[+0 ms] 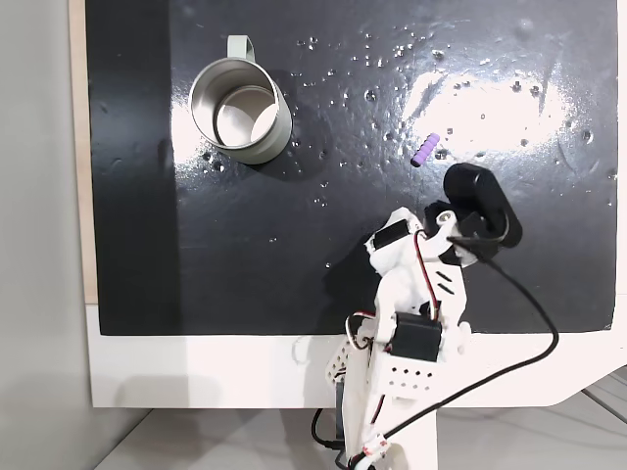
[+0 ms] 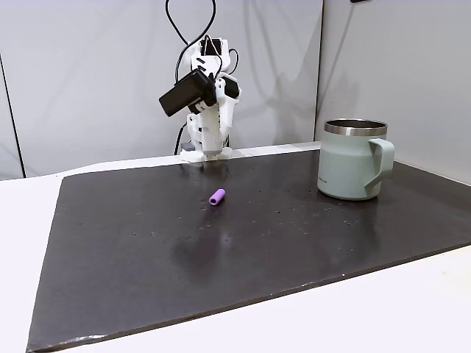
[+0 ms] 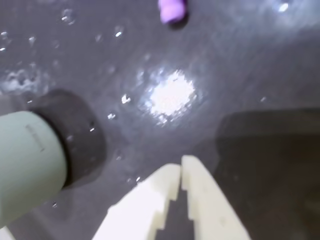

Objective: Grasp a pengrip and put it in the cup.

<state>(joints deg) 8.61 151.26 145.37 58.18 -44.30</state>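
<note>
In a fixed view from above, the cup stands at the left on the black mat, upright, mouth open to the camera, shiny inside, with its small loop handle pointing toward the top edge. Well to the right of it the pengrip lies on its side on the bare mat, a short light-purple ribbed tube, apart from everything. Just below and right of the pengrip is my own arm, white, with red and black wires, reaching up from the white table edge.

In the other fixed view the order flips: the pengrip lies near the middle of the mat, my arm stands folded at the far edge behind it, and the cup stands well off to the right with its handle facing right.

In the wrist view the pale grey-green cup fills the lower left, blurred. My pincer comes in from the bottom centre, its two white fingertips pressed together at the tips and holding nothing, above the mat. The pengrip sits at the top edge, well apart from my tips, past a bright glare spot on the mat.
</note>
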